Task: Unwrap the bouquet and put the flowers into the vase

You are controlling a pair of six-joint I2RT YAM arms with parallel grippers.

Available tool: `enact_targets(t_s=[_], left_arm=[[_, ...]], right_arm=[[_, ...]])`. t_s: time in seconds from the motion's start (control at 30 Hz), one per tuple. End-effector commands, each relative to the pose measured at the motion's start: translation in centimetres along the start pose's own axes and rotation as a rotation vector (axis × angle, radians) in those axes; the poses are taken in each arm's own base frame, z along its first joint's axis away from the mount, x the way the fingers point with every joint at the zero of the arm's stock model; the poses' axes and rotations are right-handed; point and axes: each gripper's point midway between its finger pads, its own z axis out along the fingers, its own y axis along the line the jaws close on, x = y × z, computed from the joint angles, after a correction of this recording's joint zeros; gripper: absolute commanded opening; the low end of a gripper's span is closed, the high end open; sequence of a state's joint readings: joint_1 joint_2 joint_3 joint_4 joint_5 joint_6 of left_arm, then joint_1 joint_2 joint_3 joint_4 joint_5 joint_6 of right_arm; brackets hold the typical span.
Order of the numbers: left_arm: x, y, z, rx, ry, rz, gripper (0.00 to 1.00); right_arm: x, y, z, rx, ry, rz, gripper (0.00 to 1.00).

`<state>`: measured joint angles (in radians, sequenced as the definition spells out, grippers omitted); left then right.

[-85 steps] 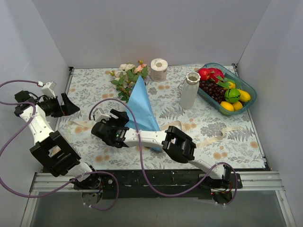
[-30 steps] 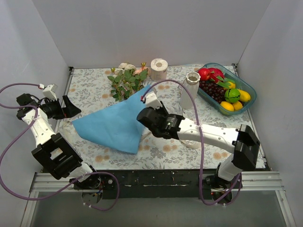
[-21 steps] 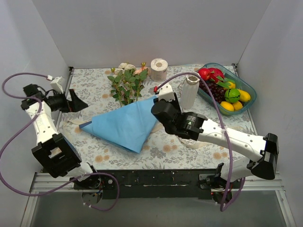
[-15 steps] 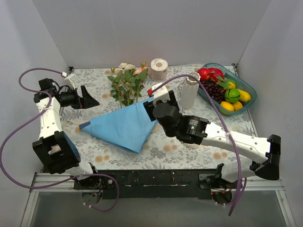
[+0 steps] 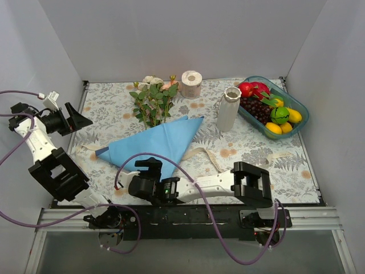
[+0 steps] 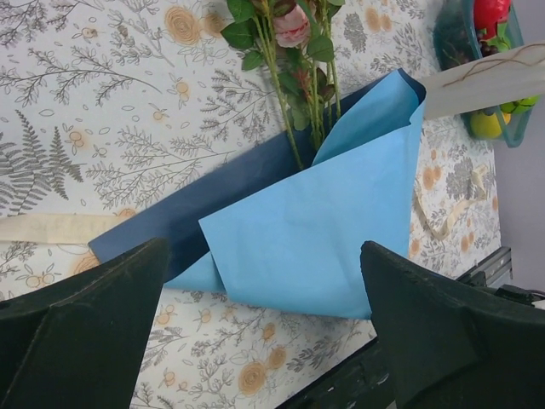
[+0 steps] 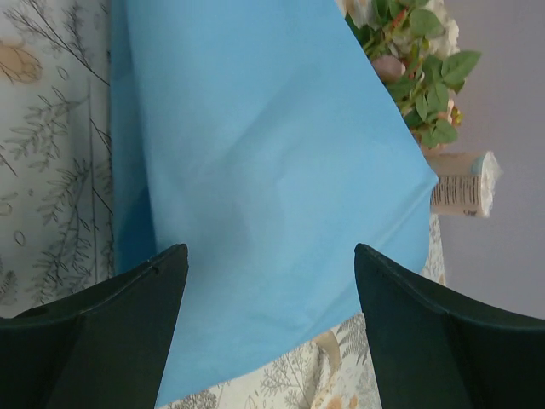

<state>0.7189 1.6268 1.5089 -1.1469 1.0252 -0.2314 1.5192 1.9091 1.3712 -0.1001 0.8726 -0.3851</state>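
The bouquet is untied. Its blue paper sheet [image 5: 154, 145] lies loosely folded on the table, light side up and dark side showing at the fold [image 6: 170, 217]. The flowers [image 5: 153, 100] lie at its far end, their green stems [image 6: 294, 111] running under the fold. The white ribbed vase [image 5: 229, 108] stands upright right of the paper. My left gripper [image 5: 77, 119] hovers open at the table's left edge, apart from the paper [image 6: 332, 230]. My right gripper [image 5: 150, 166] is low at the front edge, open and empty, looking along the paper [image 7: 255, 170] towards the blooms [image 7: 417, 77].
The beige ribbon [image 5: 202, 153] lies loose right of the paper, with other stretches at the right [image 5: 268, 155] and the left [image 5: 91, 147]. A toilet-paper roll [image 5: 191, 84] stands at the back. The teal fruit basket [image 5: 296, 111] sits at the back right.
The right gripper has opened, let go of the paper and drawn back to the front edge. The paper now lies flatter. The left gripper swung back towards the left wall.
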Motion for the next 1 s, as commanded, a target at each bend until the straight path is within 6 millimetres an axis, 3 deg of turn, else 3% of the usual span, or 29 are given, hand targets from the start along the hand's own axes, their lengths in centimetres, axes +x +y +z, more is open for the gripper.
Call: enact_targets(t_s=[0.0,0.13,0.23,0.4,0.53,0.63,0.77,0.9,0.97], left_arm=[[0.0,-0.2,-1.7,-0.034,-0.015,0.055,0.96],[0.0,0.1,-2.0,-0.014,-0.012,0.043,0.96],[-0.3,0.2,-2.4,-0.009,-0.02,0.044,0.96],[-0.1,1.1,-2.6,-0.014,-0.021,0.042,0.96],[-0.2,1.2,-2.7,-0.013,-0.026,0.042,0.96],[-0.4,1.3,-3.0,-0.019,-0.034,0.047,0.96],[-0.6,1.3,-3.3,-0.025,-0.04,0.054,0.96],[-0.4,1.2,-3.3,-0.023,-0.04,0.054,0.96],[-0.2,1.4,-3.2,-0.021,-0.04,0.052,0.96]], right_arm=[[-6.6,-1.3,-0.1,0.071,-0.163,-0.009,0.87],[-5.8,1.7,1.4,0.043,-0.141,-0.05,0.87],[-5.6,2.7,1.1,0.04,-0.137,-0.058,0.87],[-5.5,3.5,0.6,0.032,-0.137,-0.071,0.87],[-3.9,3.7,2.4,0.053,-0.081,-0.104,0.88],[-2.1,2.8,4.3,0.09,-0.017,-0.09,0.88],[0.1,0.1,6.3,0.169,0.051,-0.051,0.88],[-0.6,-3.0,5.4,0.273,0.025,0.0,0.86],[-1.8,-5.9,3.9,0.375,-0.009,0.067,0.84]])
